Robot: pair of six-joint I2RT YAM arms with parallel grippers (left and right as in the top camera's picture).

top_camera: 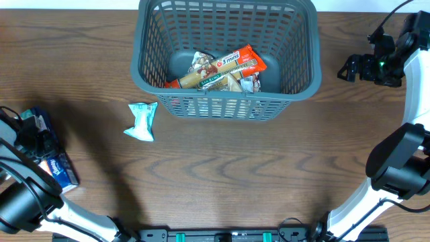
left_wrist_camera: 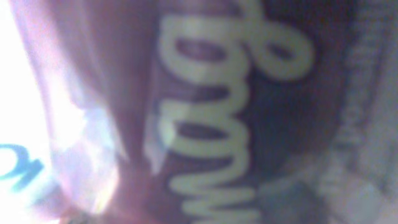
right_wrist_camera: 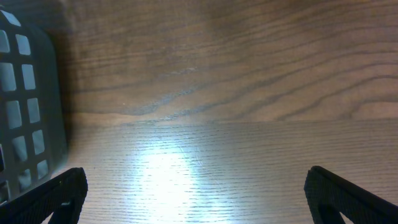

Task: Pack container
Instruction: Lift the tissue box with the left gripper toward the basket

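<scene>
The container (top_camera: 225, 106), a dark grey slatted basket, stands at the table's far middle, and one wall of it shows in the right wrist view (right_wrist_camera: 22, 106). Inside lie an orange-red bar packet (top_camera: 225, 66) and other wrappers. A dark blue packet (top_camera: 59, 167) lies at the far left, with my left gripper (top_camera: 35, 138) down on it. That packet's blurred lettering (left_wrist_camera: 205, 118) fills the left wrist view and hides the fingers. My right gripper (top_camera: 355, 67) hangs open to the right of the basket, with only bare wood between its fingers (right_wrist_camera: 196, 199).
A small teal and white packet (top_camera: 141, 121) lies on the wood just off the basket's front left corner. The table's front edge runs along the bottom, with both arm bases there.
</scene>
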